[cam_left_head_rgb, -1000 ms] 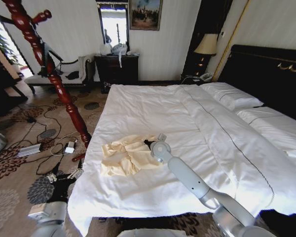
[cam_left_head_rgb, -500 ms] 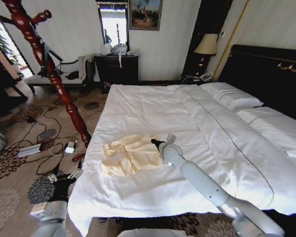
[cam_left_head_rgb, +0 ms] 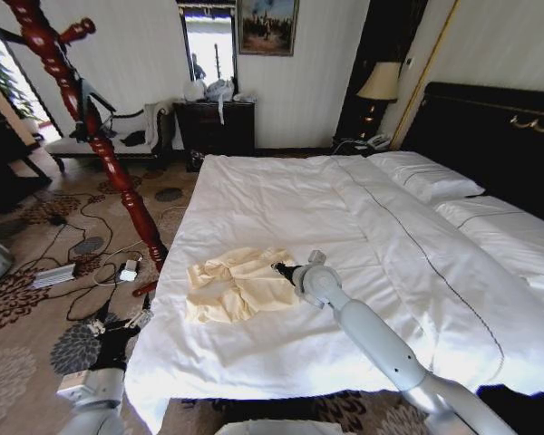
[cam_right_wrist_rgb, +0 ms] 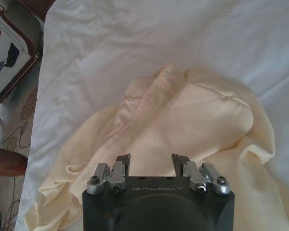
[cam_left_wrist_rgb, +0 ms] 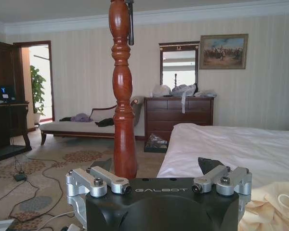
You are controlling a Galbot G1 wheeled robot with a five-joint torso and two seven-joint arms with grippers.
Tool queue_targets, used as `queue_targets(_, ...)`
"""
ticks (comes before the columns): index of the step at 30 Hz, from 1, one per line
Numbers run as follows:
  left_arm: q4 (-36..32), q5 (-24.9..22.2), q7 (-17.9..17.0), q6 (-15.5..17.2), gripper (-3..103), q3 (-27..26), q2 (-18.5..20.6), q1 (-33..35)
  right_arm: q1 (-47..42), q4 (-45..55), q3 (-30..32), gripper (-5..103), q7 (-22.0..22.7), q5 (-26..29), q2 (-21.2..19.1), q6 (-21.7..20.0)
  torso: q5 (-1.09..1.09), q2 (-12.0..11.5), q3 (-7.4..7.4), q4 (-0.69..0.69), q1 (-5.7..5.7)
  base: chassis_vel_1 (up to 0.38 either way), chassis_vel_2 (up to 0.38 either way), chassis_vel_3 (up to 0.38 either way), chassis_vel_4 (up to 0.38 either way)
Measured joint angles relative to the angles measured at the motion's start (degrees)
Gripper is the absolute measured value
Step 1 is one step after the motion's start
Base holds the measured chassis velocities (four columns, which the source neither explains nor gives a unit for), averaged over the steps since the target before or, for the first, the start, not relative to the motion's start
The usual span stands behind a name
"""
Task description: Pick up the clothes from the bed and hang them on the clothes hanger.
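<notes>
The clothes [cam_right_wrist_rgb: 183, 120] are lying just ahead of and beneath the right gripper [cam_right_wrist_rgb: 150, 162], its jaws gaping apart; the fingertips are showing ahead of its body.

Thin, silky cream clothes [cam_left_head_rgb: 238, 284] — wrinkled — on the bed's [cam_left_head_rgb: 281, 195] smooth matt cotton duvet.

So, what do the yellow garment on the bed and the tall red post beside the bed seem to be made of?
The clothes look like a thin, smooth woven fabric, perhaps silk or satin: soft sheen, fine wrinkles, limp folds on the white duvet. The post looks like turned wood with a glossy reddish varnish: rounded lathe shapes and bright highlights. The right gripper hovers open above the clothes.
</notes>
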Motion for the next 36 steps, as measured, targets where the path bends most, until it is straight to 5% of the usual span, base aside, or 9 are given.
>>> queue_targets(14, -0.5, 1.1, 0.0, -0.1, 100, 0.2, -1.3, 0.6, -4.1, -1.9, 1.4, 100, -2.2, -4.5, 2.4, 1.4, -0.01, 0.0, 0.00, 0.01, 0.00, 0.000, 0.000, 0.000, 0.000)
queue_targets(16, -0.5, 1.1, 0.0, -0.1, 100, 0.2, -1.3, 0.6, -3.9, -2.2, 1.4, 100, -2.5, -4.8, 2.6, 1.6, -0.01, 0.0, 0.00, 0.01, 0.00, 0.000, 0.000, 0.000, 0.000)
queue_targets(28, -0.3, 1.2, 0.0, -0.1, 100, 0.6, -1.2, 0.4, -2.5, -4.5, 1.6, 52, -4.8, -8.4, 4.5, 4.2, 0.00, 0.0, 0.00, 0.00, 0.00, 0.000, 0.000, 0.000, 0.000)
queue_targets(35, -0.1, 1.3, 0.0, -0.1, 100, 0.9, -1.1, 0.1, -2.1, -5.4, 1.4, 36, -6.9, -12.2, 4.3, 5.9, 0.00, 0.0, 0.00, 0.00, 0.00, 0.000, 0.000, 0.000, 0.000)
queue_targets(36, -0.1, 1.3, 0.0, -0.2, 100, 0.9, -1.0, 0.1, -2.1, -5.5, 1.3, 25, -7.5, -12.7, 3.7, 6.2, 0.00, 0.0, 0.00, 0.00, 0.00, 0.000, 0.000, 0.000, 0.000)
